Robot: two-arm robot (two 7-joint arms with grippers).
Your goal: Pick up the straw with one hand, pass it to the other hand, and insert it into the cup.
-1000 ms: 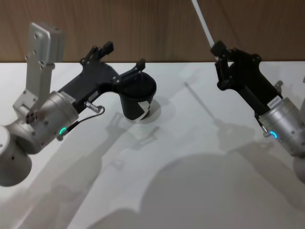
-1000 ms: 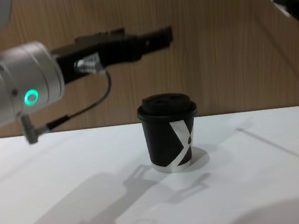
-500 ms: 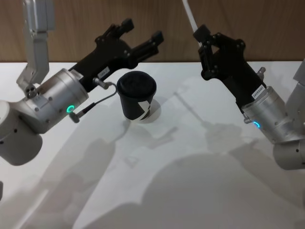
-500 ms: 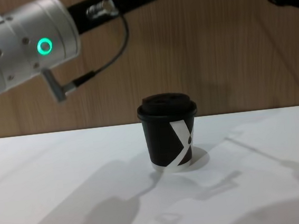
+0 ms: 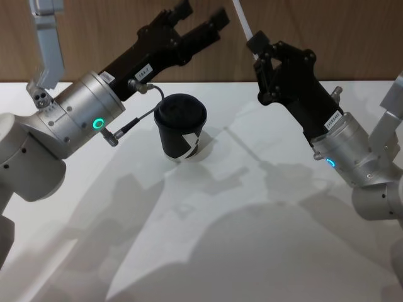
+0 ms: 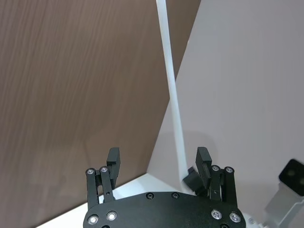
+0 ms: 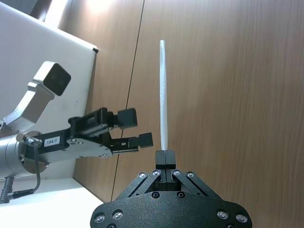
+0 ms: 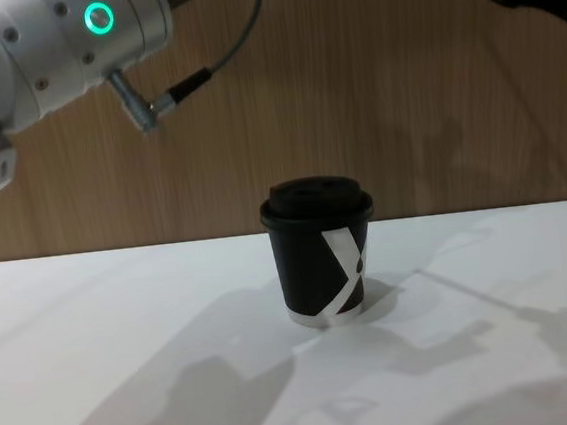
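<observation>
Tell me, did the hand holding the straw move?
Yes. In the head view, the right gripper, holding the straw, has slid left toward the cup, which stayed put.

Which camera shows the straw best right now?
The right wrist view: the straw stands whole, tip to clamped base, in the right pincer. The left wrist view cuts off its top; the head view catches a short piece at the top edge.
</observation>
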